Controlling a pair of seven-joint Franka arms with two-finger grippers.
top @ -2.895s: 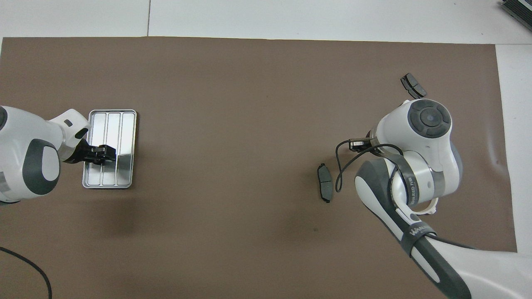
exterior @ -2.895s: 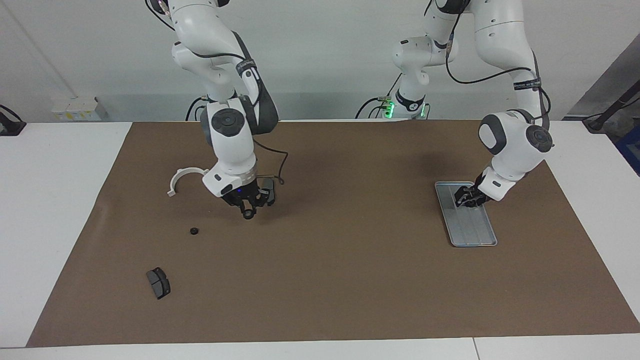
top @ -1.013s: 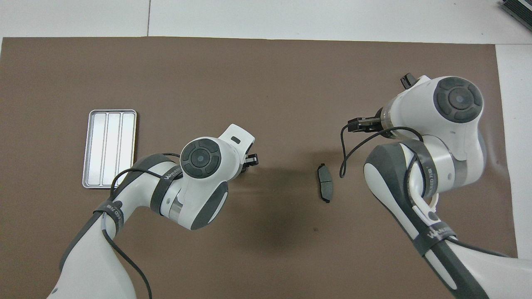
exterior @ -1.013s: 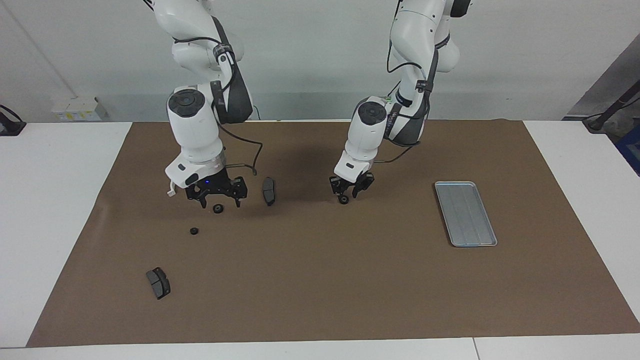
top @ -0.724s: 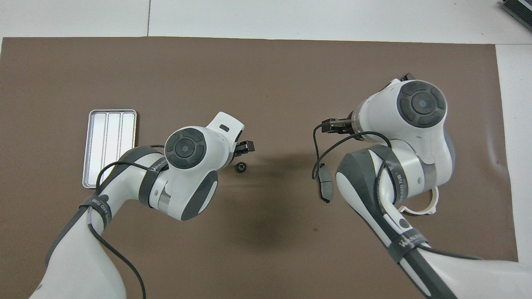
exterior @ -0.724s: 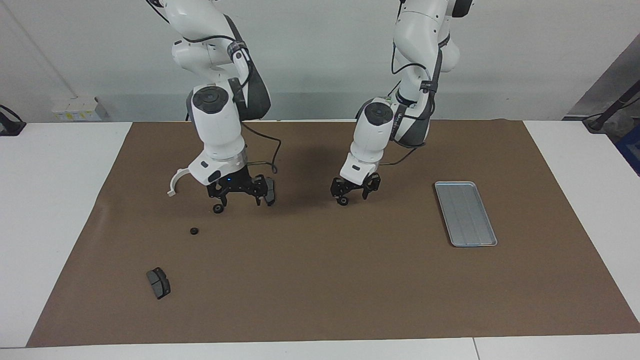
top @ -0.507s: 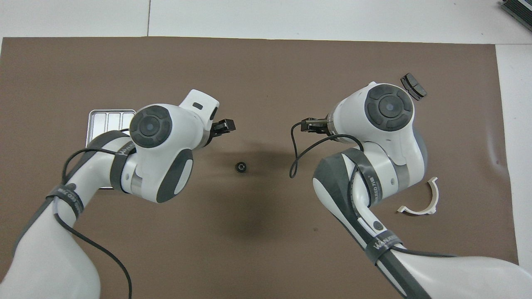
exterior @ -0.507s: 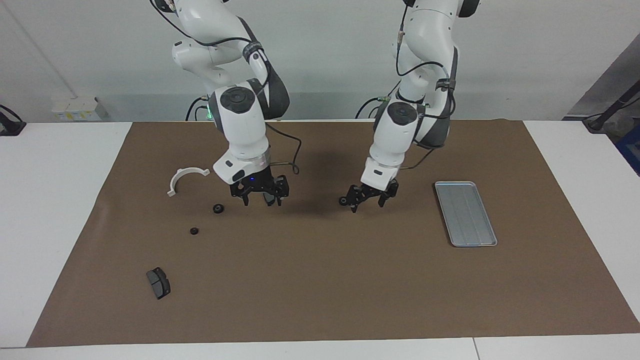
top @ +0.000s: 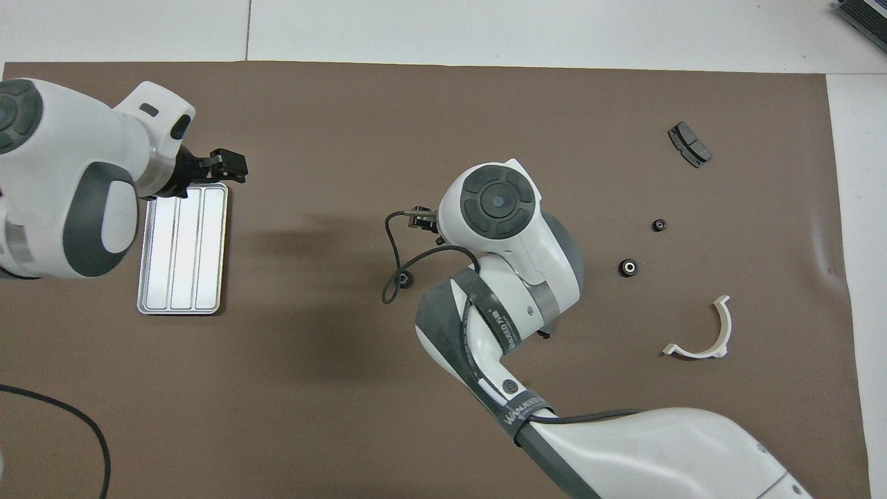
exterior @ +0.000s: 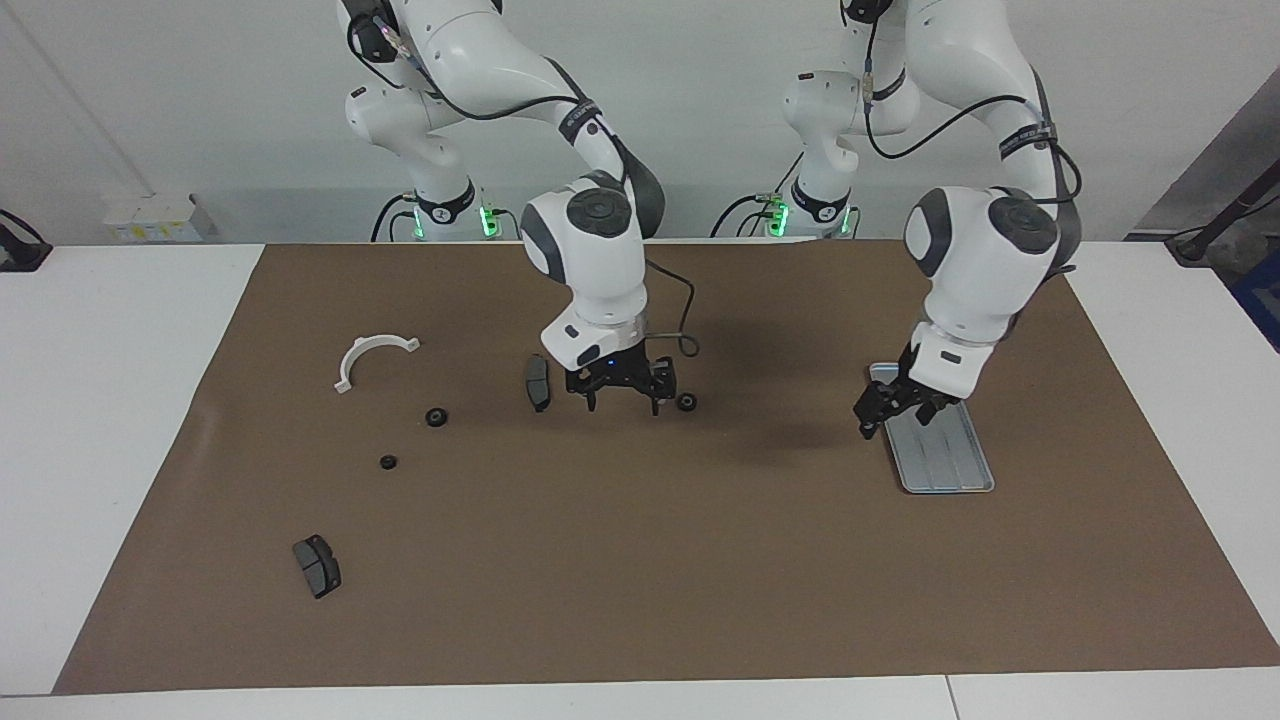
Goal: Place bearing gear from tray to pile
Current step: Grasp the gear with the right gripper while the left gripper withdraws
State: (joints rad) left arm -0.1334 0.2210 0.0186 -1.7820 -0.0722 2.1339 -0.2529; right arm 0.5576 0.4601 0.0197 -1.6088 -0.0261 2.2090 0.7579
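1. We see the right tool (exterior: pixel 621 394) low over the middle of the brown mat (exterior: pixel 640 560) that covers the desk (exterior: pixel 100 400), with its fingers spread apart and nothing between them.
2. A small black bearing gear (exterior: pixel 686 402) lies on the mat just beside that tool, toward the left arm's end of the desk; the two look apart, not touching.
3. In the overhead view this same gear (top: pixel 402 279) sits beside the loop of the right arm's cable.
4. A dark brake pad (exterior: pixel 537 381) lies just beside the right tool, toward the right arm's end.
5. We see the left tool (exterior: pixel 893 407) above the tray's (exterior: pixel 950 470) edge that faces the middle of the desk, fingers apart and empty.
6. The tray lies flat on the mat toward the left arm's end, and no gear shows on its visible part.
7. The pile is spread toward the right arm's end: a white half-ring bracket (exterior: pixel 371 357), two more black gears (exterior: pixel 436 417) (exterior: pixel 388 462), and a second brake pad (exterior: pixel 317 565) farthest from the robots.
8. The gear beside the right tool lies between the tray and the pile.
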